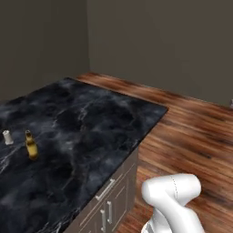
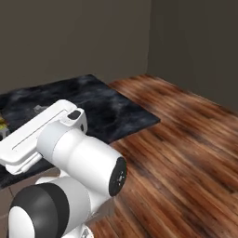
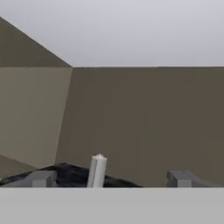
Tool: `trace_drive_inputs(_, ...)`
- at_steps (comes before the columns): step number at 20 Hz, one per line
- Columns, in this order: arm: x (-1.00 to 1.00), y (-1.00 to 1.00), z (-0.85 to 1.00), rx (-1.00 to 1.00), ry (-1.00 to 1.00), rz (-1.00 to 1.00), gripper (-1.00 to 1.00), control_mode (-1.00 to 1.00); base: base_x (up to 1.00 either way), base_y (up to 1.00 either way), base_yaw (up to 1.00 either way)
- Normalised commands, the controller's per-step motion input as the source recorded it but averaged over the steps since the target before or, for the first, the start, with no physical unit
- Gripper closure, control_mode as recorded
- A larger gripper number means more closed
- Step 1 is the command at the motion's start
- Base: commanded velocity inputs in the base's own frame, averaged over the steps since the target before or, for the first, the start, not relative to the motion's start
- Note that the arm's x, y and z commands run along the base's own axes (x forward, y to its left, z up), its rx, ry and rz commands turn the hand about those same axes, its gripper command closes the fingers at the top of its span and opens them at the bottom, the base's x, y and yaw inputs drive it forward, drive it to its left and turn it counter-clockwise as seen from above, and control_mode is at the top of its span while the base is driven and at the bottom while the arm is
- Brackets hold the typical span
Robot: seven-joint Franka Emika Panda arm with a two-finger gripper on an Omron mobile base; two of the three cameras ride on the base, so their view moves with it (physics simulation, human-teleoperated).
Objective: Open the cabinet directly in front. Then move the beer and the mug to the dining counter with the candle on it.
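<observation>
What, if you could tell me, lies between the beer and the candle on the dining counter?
Nothing: in the left base view only bare black marble of the dining counter separates the beer from the candle.

The white arm rose from the lower right of the left base view as a bent elbow link and from the lower left of the right base view as stacked white segments with dark joint caps. Its flat forearm stretched away to the left. In the hand view the tool (image 3: 112, 178) pointed level, its two dark fingertips (image 3: 42, 178) set wide apart with nothing between them.
</observation>
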Motion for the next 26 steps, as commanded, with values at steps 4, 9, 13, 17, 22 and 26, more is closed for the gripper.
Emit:
trace_drive_inputs(4,0.00,0.00,0.00,0.00,0.00,0.00,-1.00,1.00,0.19,-0.10,-0.60)
trace_drive_inputs(9,0.00,0.00,0.00,0.00,0.00,0.00,-1.00,1.00,0.22,-0.08,-0.61)
trace_drive_inputs(13,0.00,0.00,0.00,0.00,0.00,0.00,-1.00,1.00,0.23,-0.09,-0.61)
trace_drive_inputs(17,0.00,0.00,0.00,0.00,0.00,0.00,-1.00,1.00,0.21,-0.06,-0.60)
trace_drive_inputs(22,0.00,0.00,0.00,0.00,0.00,0.00,-1.00,1.00,0.20,-0.04,-0.58)
trace_drive_inputs(26,0.00,0.00,0.00,0.00,0.00,0.00,-1.00,1.00,0.19,0.00,-0.55)
